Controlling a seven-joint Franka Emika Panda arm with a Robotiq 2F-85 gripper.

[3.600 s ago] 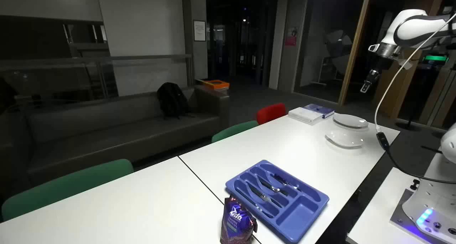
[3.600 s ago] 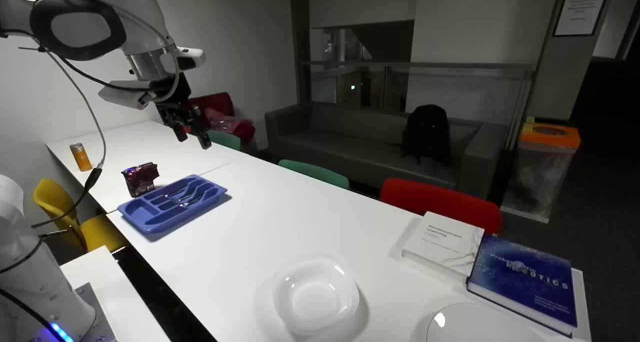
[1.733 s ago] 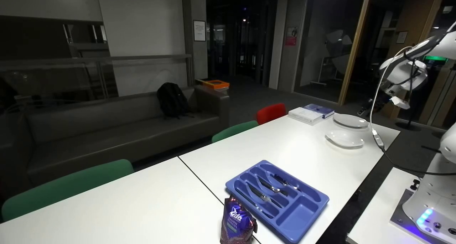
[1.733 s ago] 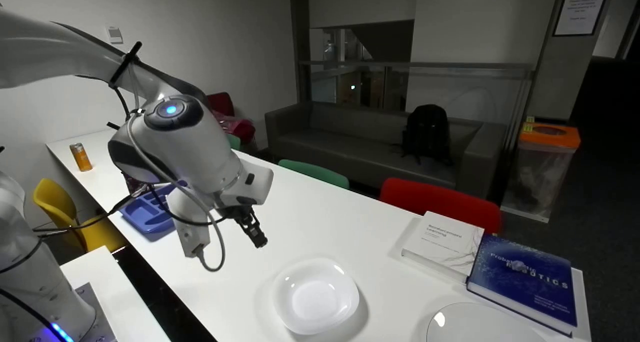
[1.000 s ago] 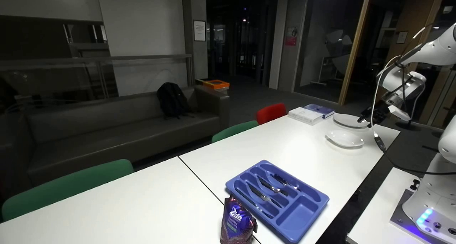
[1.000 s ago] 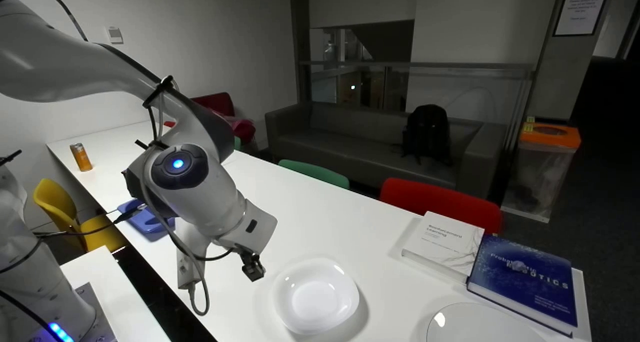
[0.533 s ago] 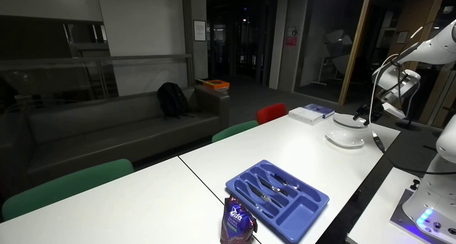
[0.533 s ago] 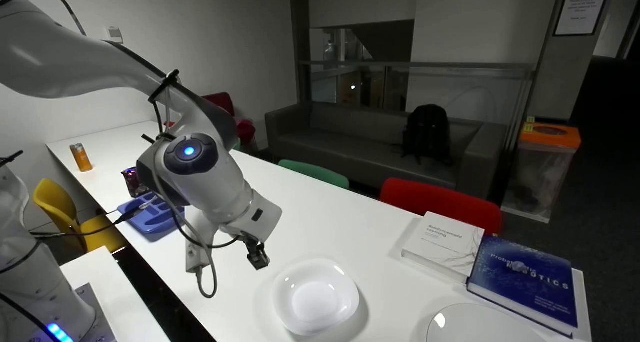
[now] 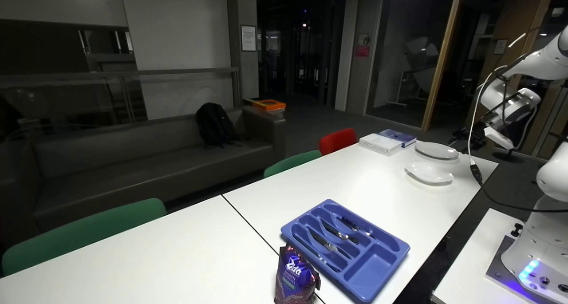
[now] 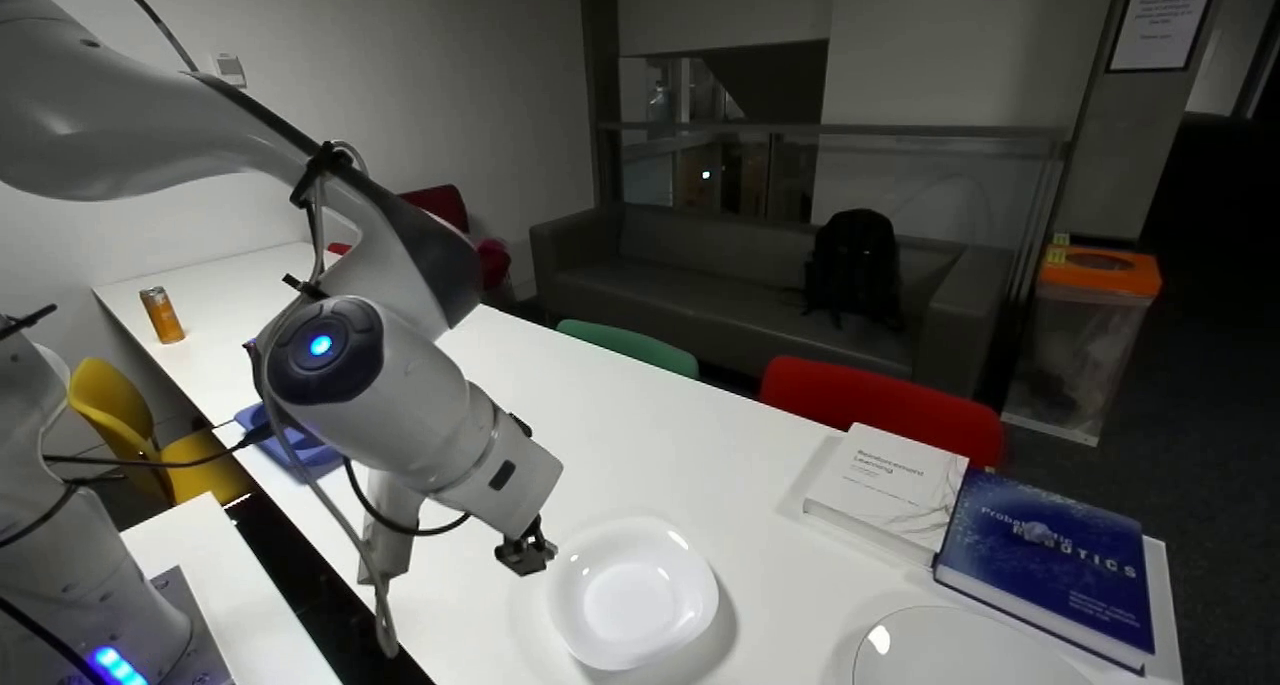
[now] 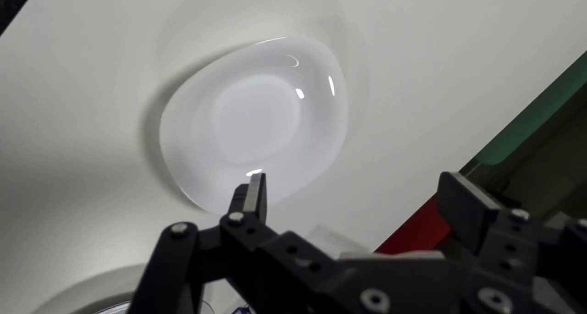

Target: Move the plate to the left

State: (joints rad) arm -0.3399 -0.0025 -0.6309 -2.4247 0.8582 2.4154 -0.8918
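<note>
Left in an exterior view: blue plastic compartmented cutlery tray on the long white table. Right of it: deep rounded-square glossy white dish, flat round glossy white plate just beyond. Either may be the task's plate; can't settle which. Both rest on the table, well apart from the tray. Done: looks like approach only, probably for the dish. Remaining: grasp, shift left, release. Far right: white jointed robot arm arches high, wrist tilted down toward the table; its black two-finger gripper is spread wide, holding nothing. One finger overlaps the dish's rim in the wrist view; contact can't be told.
</note>
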